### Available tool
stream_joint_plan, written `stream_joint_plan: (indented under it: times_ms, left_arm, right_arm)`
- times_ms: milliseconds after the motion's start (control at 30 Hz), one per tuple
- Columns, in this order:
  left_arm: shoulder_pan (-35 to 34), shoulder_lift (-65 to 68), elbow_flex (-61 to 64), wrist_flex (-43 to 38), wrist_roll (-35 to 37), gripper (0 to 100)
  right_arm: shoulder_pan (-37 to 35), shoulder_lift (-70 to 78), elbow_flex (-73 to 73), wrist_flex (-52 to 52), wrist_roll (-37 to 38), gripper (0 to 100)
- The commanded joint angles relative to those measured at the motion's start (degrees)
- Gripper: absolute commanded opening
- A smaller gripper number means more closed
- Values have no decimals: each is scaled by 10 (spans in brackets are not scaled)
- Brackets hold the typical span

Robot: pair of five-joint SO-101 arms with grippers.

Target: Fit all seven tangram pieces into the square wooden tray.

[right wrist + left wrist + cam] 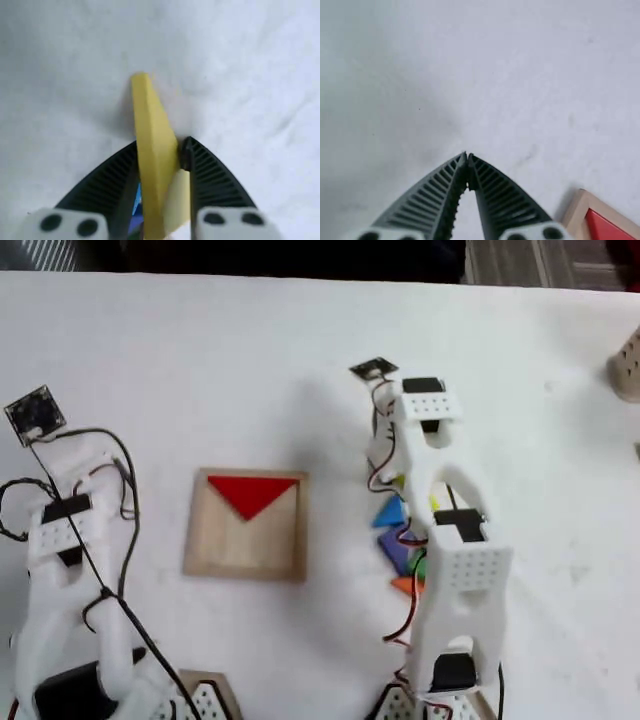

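Yellow piece [152, 150]: off the table, standing on edge in the right arm's grip, over bare table beside the loose pieces.
Its axis: the long side runs straight out ahead of the fingers, and the tip pokes well past them.
Right gripper [160, 146]: narrow, clamped on both flat faces of the yellow piece.
Tray [200, 550]: on the table between the two arms, off toward the left arm's side of the right gripper.
Red triangle [252, 492]: already in, its long side along the tray's far edge, its point aimed at the middle. The near part is bare wood.
Way to go: I'd say sideways to the tray, then tip the piece flat, since held on edge it won't seat.
Left gripper [467, 162]: pinched together on nothing, low over the table, a tray corner [577, 207] just beside it. It looks nearer the tray, but it has nothing to place.
Loose pieces: blue [390, 512], purple [398, 550] and orange [405, 585] bunched under the right arm, waiting.
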Motion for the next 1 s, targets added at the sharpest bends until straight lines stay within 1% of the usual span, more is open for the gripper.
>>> stream_joint_plan:
  times_ms: [0, 67, 233, 333, 500, 633, 767, 900, 967]
  left_arm:
    - [6, -15, -25, 1, 0, 28]
    - [6, -15, -25, 1, 0, 28]
    - [6, -15, -25, 1, 0, 28]
    - [6, -15, -25, 0, 0, 28]
    - [6, -15, -25, -1, 0, 28]
    - [6, -15, -25, -1, 0, 28]
    - [6, -15, -25, -1, 0, 28]
    - [5, -15, -25, -1, 0, 28]
    - [5, -15, -25, -1, 0, 28]
  right_arm:
    - [0, 1, 1, 3, 3, 41]
    - [0, 1, 4, 3, 3, 15]
    - [13, -9, -7, 12, 3, 17]
    - [10, -36, -33, 51, 1, 17]
    - [-13, -98, -74, 120, -69, 17]
    - [-53, -146, -78, 146, -124, 17]
    - [-102, -190, -77, 156, -198, 17]
    - [-188, -196, -74, 152, -285, 17]
    - [-239, -182, -75, 136, -311, 17]
